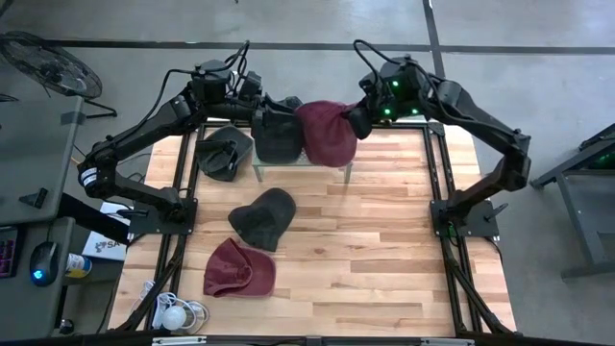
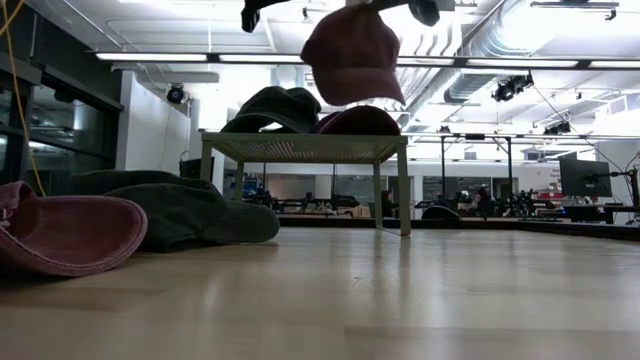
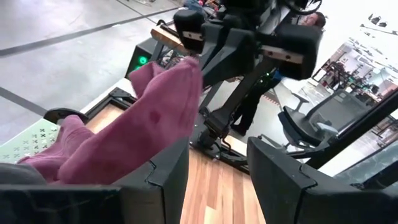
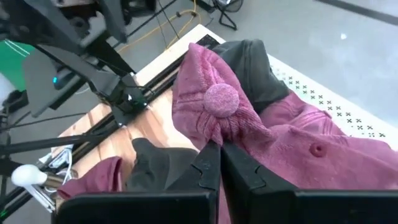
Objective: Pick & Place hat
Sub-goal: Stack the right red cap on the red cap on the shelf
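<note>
My right gripper (image 4: 219,163) is shut on a maroon hat (image 1: 327,133), which hangs over a small mesh-topped stand (image 2: 305,147) at the table's far edge. On that stand lie a dark hat (image 2: 275,108) and a second maroon hat (image 4: 323,155). My left gripper (image 3: 217,146) hovers open beside the held hat, above the stand's left part, with nothing between its fingers. On the table top rest a dark green hat (image 1: 226,152), another dark hat (image 1: 262,216) and a maroon one (image 1: 238,267). My right gripper pinches a fold of the maroon hat's crown (image 4: 208,134) between its two fingers, close beside the top button (image 4: 221,99). The fingers slant down from the table's far right. The hat hangs below them, brim down, just above the hats on the stand.
The stand's legs (image 2: 403,190) rest on the wooden table top near its far edge. Dark frame rails (image 1: 440,192) run along both table sides. A white bulb-like object and cables (image 1: 175,313) lie at the near left corner. Bare wood (image 1: 384,250) spreads over the right half.
</note>
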Controlling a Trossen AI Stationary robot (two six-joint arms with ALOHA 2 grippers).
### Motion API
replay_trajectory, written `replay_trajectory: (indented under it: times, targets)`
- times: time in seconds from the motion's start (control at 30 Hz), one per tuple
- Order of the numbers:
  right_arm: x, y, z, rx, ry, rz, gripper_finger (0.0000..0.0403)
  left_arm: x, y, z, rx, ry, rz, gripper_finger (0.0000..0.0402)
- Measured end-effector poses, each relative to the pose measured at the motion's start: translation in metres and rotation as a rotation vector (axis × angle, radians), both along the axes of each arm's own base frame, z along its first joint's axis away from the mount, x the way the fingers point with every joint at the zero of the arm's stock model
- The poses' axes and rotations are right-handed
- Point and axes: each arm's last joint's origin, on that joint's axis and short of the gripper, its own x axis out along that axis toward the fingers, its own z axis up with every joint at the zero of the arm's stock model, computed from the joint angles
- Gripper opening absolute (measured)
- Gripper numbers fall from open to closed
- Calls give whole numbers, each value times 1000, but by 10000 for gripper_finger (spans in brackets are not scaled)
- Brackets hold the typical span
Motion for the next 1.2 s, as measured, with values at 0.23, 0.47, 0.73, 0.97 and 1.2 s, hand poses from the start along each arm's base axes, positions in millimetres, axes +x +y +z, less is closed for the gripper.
replay_trajectory:
  times: [0.23,0.47,0.73,0.97,1.2]
  targets:
    - [11,-14,-12,8,35,6,0,0,0,0,1,-1,1,160]
    - [9,-26,-13,-7,21,-20,0,0,0,0,0,-1,3,160]
    - [7,-28,-11,4,7,-20,0,0,0,0,-1,-1,3,160]
    - [5,-33,-11,-8,7,-51,0,0,0,0,-1,-1,2,160]
    - [9,-36,-16,2,20,-49,0,0,0,0,0,-1,0,160]
